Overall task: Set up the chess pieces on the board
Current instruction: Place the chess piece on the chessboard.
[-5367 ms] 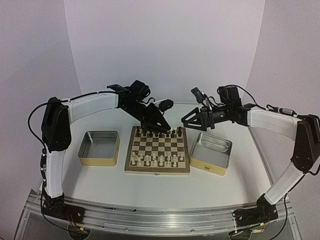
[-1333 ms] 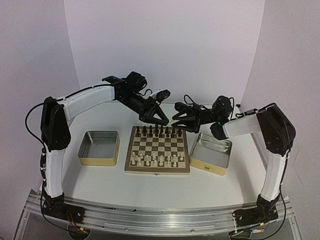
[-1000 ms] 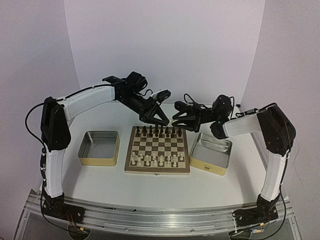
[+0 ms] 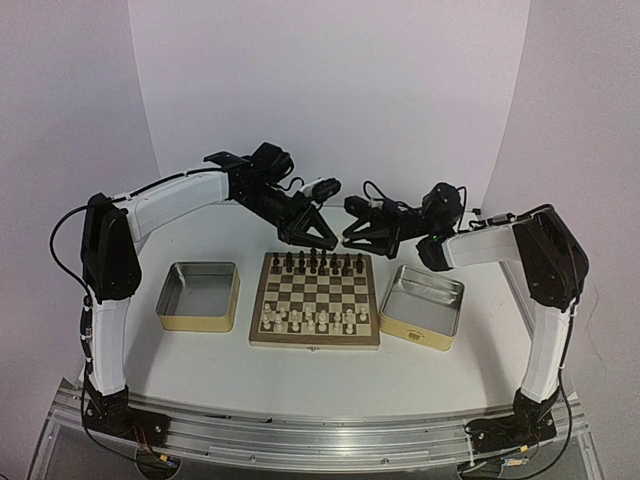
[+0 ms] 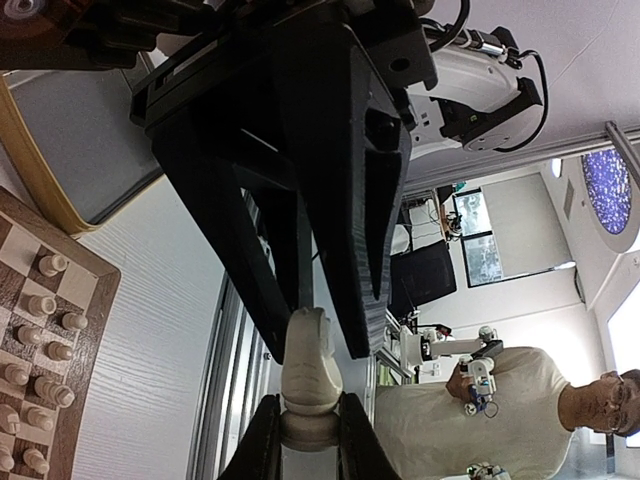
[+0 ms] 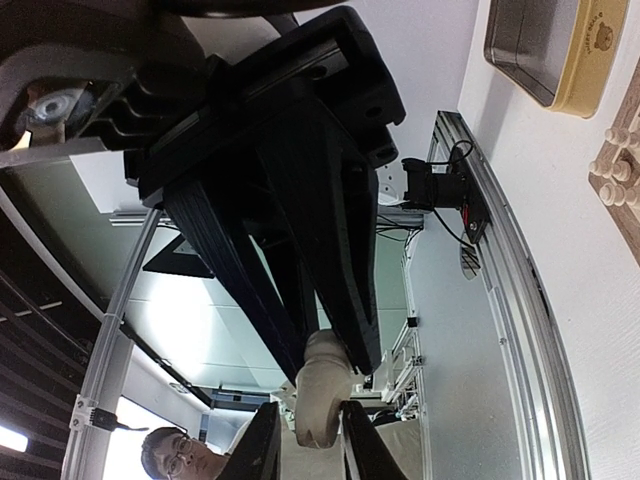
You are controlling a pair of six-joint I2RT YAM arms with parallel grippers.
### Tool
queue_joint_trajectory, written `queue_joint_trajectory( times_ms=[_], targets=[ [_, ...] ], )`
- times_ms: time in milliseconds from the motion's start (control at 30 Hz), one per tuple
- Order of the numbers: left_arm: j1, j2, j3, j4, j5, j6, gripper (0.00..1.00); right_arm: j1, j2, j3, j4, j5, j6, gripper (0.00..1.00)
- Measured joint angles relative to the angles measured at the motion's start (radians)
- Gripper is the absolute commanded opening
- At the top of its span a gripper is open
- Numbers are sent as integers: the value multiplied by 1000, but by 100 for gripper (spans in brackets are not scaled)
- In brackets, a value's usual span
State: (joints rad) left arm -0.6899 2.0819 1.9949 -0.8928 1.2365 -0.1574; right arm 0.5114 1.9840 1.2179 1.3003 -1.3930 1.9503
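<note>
In the centre of the overhead frame, just above the far edge of the square wooden chessboard, the left gripper is clenched on the base of a cream-white knight chess piece. The right gripper meets it tip to tip, its fingers still part open around the knight's head.

The left arm and right arm have white shells on their long links, with black joint housings and black bases. The left gripper and right gripper are matte black, with long tapering wedge fingers. Thin black cables loop behind them.
</note>
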Motion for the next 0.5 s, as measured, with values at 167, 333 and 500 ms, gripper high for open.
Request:
queue_joint_trajectory(
  times_ms=[167,333,500],
  targets=[
    [4,0,0,0,-2,-1,0,0,13,14,0,0,0,18],
    [6,0,0,0,-2,-1,0,0,19,19,0,-1,2,11],
    [9,0,0,-7,-8,-15,0,0,32,24,1,-6,5,14]
  ],
)
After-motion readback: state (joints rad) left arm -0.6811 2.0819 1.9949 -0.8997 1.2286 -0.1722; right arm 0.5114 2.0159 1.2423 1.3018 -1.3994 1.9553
